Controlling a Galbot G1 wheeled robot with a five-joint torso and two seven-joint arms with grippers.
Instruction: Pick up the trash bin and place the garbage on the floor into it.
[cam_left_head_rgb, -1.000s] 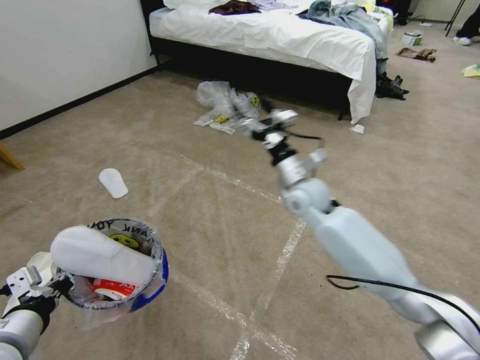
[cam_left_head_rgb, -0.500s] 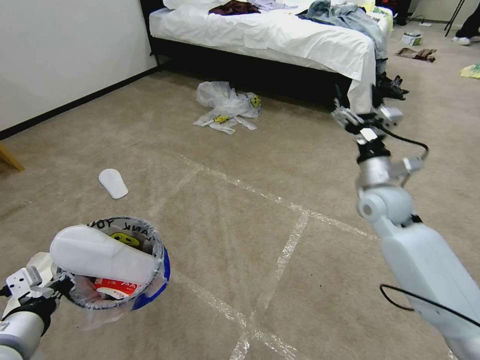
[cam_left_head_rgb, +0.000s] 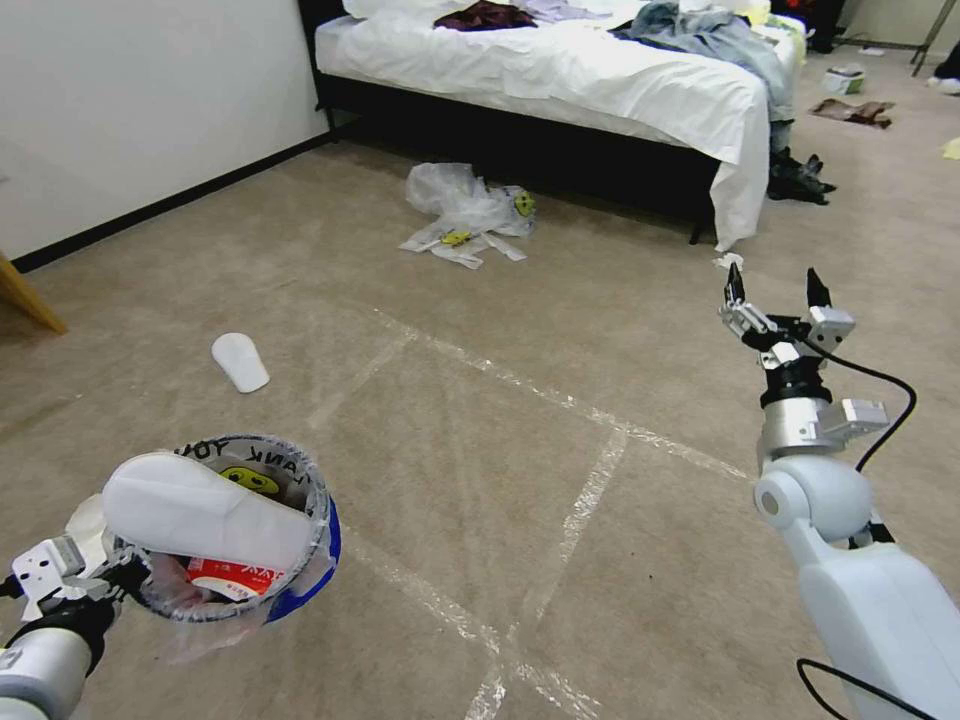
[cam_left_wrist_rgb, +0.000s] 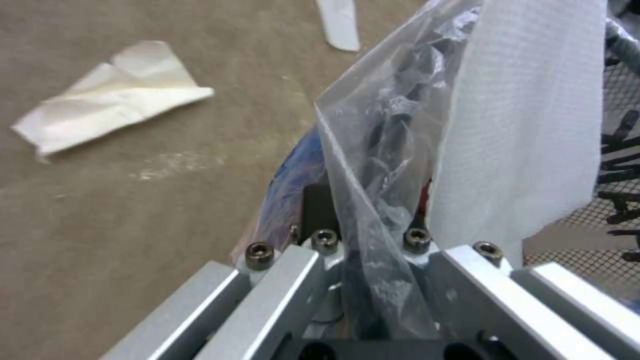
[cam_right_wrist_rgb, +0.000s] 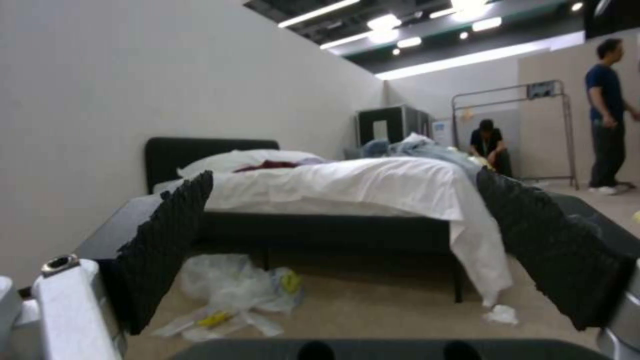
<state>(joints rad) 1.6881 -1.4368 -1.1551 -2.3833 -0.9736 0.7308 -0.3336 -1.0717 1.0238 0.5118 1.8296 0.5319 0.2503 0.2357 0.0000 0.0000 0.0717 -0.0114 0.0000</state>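
L gripper (cam_left_head_rgb: 75, 585) clamps the rim of the bin (cam_left_head_rgb: 300, 560), low left; 1 slipper (cam_left_head_rgb: 200, 512) lies across its top. R gripper (cam_left_head_rgb: 776, 300) spread wide, empty, mid-air. On carpet (cam_left_head_rgb: 480, 440): 1 slipper (cam_left_head_rgb: 240, 361), bag pile (cam_left_head_rgb: 462, 212) by bed (cam_left_head_rgb: 560, 80), 1 paper wad (cam_left_head_rgb: 727, 261).

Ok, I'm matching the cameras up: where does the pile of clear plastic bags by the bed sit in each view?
Head view: plastic bags on the carpet before the bed.
Right wrist view: plastic bags on the carpet, in front of the bed.
Left wrist view: faces the trash bin instead.
Shared landmark: the bed.
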